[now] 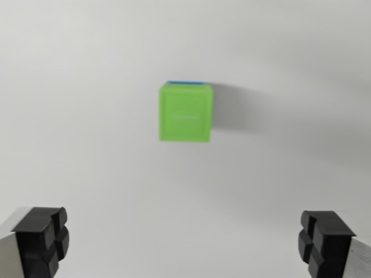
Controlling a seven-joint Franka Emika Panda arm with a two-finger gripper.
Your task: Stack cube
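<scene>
Gripper (184, 243): fingers (42, 238) spread wide, holding nothing. Beyond it, green cube (185, 113) sits on blue cube (186, 83), on the white tabletop (75, 116).

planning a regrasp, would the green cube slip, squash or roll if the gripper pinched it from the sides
The green cube looks like rigid plastic with flat sides, so it probably won't squash or roll. Its smooth faces might slip a little. It seems to sit on a blue block, so a sideways push could slide it off.

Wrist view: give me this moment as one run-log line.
gripper: open, empty | green cube: on top of blue cube, only a blue edge showing | surface: white table | stack: appears done
</scene>
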